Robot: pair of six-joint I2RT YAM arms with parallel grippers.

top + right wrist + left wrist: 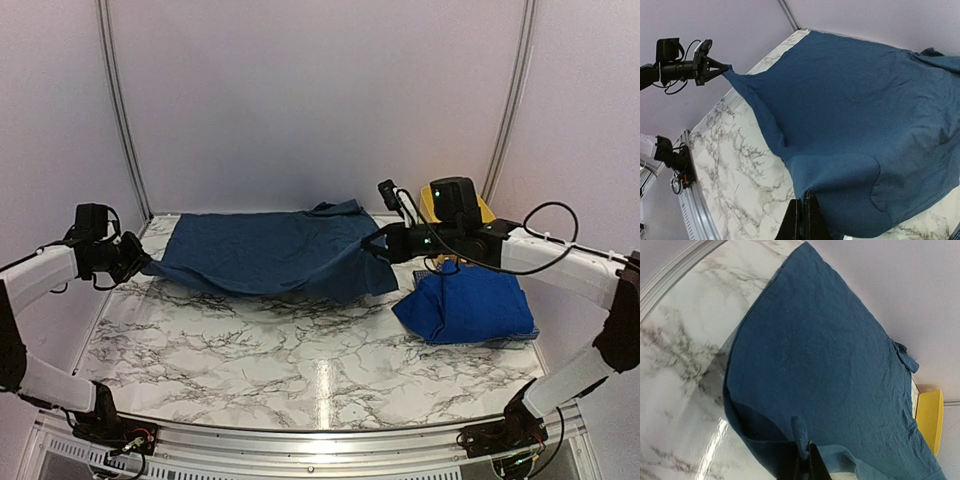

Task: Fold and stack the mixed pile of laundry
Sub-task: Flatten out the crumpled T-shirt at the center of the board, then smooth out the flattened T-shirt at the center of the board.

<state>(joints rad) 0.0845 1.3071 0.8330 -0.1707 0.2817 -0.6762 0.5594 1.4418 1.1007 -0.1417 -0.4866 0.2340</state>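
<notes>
Noted dark blue garment (270,250) spread along the back of the marble table (300,350), stretched between the two grippers. Found left gripper (143,262) pressed together on its left corner and right gripper (370,245) pinching its right edge. Saw both held ends raised off the tabletop, middle resting on it. Logged folded bright blue garment (468,302) just right of it, lying on a checked cloth (520,338) barely peeking out beneath. Spotted yellow tub (487,208) behind the right arm.

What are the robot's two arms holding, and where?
The large dark denim-blue cloth garment: left fingers pinch its left corner, right fingers pinch its right edge, stretched between them.
</notes>
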